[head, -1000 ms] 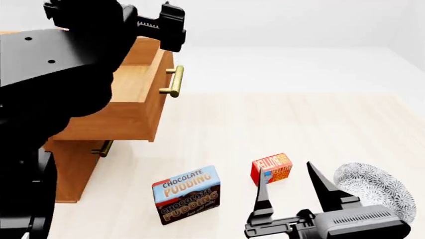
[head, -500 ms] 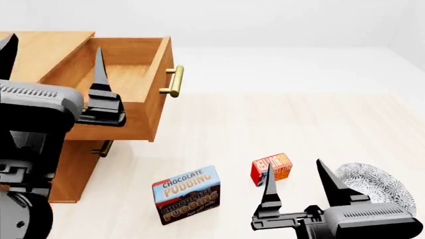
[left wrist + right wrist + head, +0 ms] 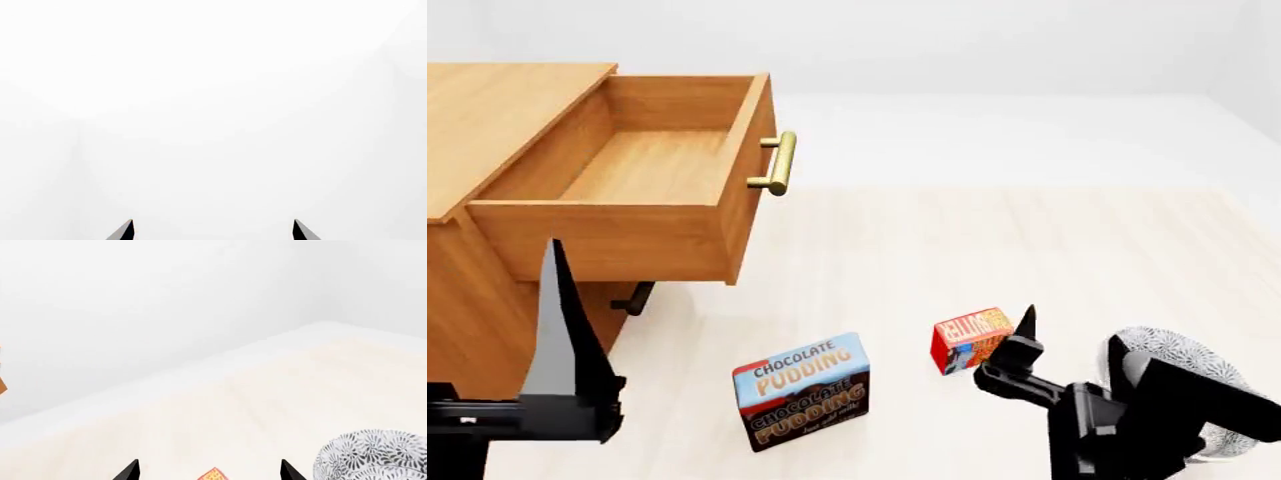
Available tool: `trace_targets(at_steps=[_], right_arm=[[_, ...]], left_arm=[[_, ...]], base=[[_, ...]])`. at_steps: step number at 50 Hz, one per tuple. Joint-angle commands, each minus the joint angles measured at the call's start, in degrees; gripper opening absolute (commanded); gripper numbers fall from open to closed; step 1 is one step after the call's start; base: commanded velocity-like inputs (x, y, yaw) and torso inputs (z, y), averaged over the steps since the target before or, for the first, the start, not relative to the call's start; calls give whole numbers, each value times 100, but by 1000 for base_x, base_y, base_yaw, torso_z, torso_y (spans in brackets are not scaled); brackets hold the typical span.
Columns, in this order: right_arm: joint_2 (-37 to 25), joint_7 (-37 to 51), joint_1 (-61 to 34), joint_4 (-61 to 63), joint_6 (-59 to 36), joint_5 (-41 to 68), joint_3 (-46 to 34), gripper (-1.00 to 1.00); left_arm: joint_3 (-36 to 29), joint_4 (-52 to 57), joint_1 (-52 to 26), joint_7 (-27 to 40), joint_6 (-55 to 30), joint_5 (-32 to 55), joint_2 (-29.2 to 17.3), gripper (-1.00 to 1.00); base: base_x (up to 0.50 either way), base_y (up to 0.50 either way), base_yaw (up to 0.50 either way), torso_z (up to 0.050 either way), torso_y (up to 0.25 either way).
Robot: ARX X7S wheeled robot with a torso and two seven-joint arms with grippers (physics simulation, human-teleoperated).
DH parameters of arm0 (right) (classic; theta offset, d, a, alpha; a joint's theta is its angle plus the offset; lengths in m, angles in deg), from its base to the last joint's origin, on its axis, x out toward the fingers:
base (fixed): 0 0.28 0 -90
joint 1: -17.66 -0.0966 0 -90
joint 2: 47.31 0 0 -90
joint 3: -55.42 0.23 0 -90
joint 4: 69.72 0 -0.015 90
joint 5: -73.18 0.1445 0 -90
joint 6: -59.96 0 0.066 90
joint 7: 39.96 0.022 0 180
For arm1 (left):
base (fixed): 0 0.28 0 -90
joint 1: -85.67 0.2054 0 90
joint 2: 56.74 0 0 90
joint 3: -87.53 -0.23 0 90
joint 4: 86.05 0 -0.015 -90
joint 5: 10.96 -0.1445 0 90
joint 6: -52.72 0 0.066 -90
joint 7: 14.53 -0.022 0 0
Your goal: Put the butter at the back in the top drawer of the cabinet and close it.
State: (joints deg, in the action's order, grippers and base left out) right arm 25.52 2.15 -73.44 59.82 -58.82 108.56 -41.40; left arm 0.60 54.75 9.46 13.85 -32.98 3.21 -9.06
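A bare simulated room: blank white walls, pale wood floor (image 3: 988, 240), one wooden cabinet (image 3: 481, 130).

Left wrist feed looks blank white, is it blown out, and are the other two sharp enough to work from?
Left wrist view: flat white, only the left claw tips show. Head view: sharp, evenly lit; the butter lettering is readable, the top drawer is clear. Right wrist view: sharp but mostly pale; the patterned bowl is crisp.

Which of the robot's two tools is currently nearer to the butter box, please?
The right. The right tool is right beside the butter, its fingertip at the box's edge. The left tool hangs far off, in front of the cabinet, beyond the pudding box.
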Motion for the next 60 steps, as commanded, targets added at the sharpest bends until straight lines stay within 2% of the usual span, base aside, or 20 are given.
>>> trace_targets(at_steps=[1,8,14,19,23,26,29,35,39,41,47,60], right_arm=[[509,1076,-1206,-509,-1166,1308,633,100],[950,1769,-2401,-1387,-1877,2658,1089,100],[1235,2390,-3137,-2242,-2140,3367,1373,100],[1370,2347,-3524,-3009,-2179,3687,1418,100],[1490,2202,-3746,-3544,-1846,3449,1368,100],[1278,2058,-3975,-3746,-1762,2674,774,100],[1231,1947,-4081,-3987,-1593,2276,501,100],[1352,2298,-4448,-4714,-2051,2825,716,100],[1475,2618,-4560,-4892,-1902,2853,839,100],[1536,3139,-4649,-5101,-1972,2894,932,100],[1533,3936,-4897,-5427,-2159,2803,801,100],[1622,4698,-5064,-5633,-2005,3146,880,100]], left_arm=[[233,-284,952,-198,1321,-340,63,100],[55,-362,927,-291,1417,-364,87,100],[-83,-374,904,-350,1470,-383,112,100],[-168,-345,887,-380,1464,-401,124,100],[-227,-312,868,-389,1458,-393,140,100],[-305,-273,853,-400,1461,-419,170,100],[-372,-281,827,-417,1462,-443,192,100],[-423,-377,797,-446,1545,-356,210,100],[-448,-439,763,-460,1571,-288,216,100],[-459,-469,753,-467,1592,-266,222,100],[-456,-562,739,-470,1649,-186,236,100],[-522,-661,689,-492,1632,-88,249,100]], base=[[0,0,0,0,0],[0,0,0,0,0],[0,0,0,0,0],[0,0,0,0,0],[0,0,0,0,0],[0,0,0,0,0],[0,0,0,0,0],[0,0,0,0,0],[0,0,0,0,0],[0,0,0,0,0],[0,0,0,0,0],[0,0,0,0,0]])
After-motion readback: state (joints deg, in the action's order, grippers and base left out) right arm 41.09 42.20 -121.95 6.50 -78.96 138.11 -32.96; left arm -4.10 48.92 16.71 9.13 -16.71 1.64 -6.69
